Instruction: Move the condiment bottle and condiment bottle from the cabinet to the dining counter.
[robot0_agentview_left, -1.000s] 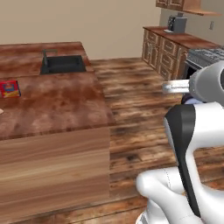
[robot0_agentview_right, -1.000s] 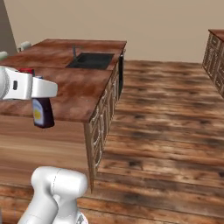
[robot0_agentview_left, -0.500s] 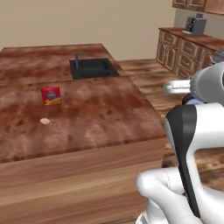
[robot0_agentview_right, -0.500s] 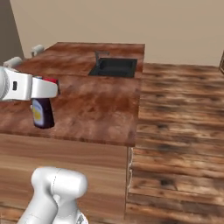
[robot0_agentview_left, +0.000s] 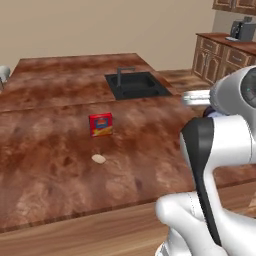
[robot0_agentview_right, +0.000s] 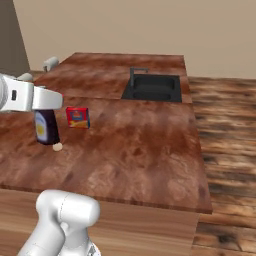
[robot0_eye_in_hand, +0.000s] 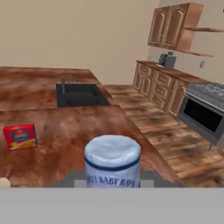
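The gripper (robot0_agentview_right: 46, 107) sits at the left edge of the right base view, closed on a bottle (robot0_agentview_right: 46, 127) that hangs below it, above the near left part of the dining counter (robot0_agentview_right: 140, 145). The bottle there looks dark, with a pale yellowish label. In the hand view the same bottle (robot0_eye_in_hand: 112, 162) rises at the bottom centre: a whitish rounded cap and a blue-edged band with lettering, seen from close up. The fingertips themselves are hidden behind it.

The counter is a broad reddish-brown wood-grain top. A black sink (robot0_agentview_right: 152, 87) with a thin faucet (robot0_agentview_right: 134, 73) is set into its far half. In the left base view the sink (robot0_agentview_left: 135, 85) lies toward the far right of the top.

A small red box (robot0_agentview_right: 78, 117) with a blue and yellow front stands upright on the counter, just to the right of the held bottle in the right base view and nearer the sink. Just below the bottle in that view lies a small pale lump (robot0_agentview_right: 57, 146) on the counter; whether the bottle touches the top cannot be told.

In the hand view, light-brown wall cabinets (robot0_eye_in_hand: 168, 27) hang in the far right corner above low drawer units, with a stove (robot0_eye_in_hand: 204, 111) along the right wall. Plank flooring runs between the counter and that wall.
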